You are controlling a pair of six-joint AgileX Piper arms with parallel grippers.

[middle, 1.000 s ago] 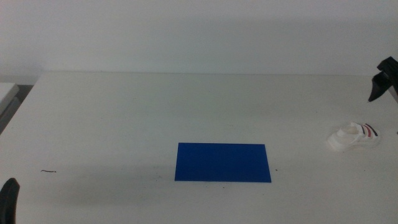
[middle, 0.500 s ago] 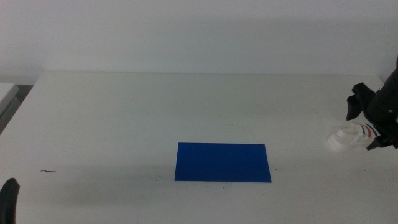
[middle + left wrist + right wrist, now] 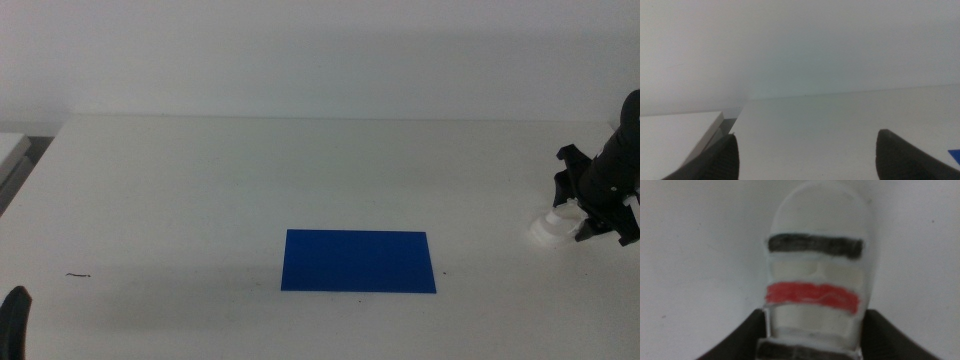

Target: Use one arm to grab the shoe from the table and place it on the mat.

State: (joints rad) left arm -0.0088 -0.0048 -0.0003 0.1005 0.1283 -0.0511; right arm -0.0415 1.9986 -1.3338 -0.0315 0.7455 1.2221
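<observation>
White table [image 3: 200, 190], arm-hidden shoe [image 3: 548, 228].

Open table [image 3: 200, 190] toward mat [image 3: 358, 261]

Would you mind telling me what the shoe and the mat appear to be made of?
The shoe looks like moulded white plastic or foam, smooth and slightly glossy, with flat black and red bands. The mat looks like thin matte dark-blue sheet, perhaps rubber or card; it lies flat without shine.
</observation>
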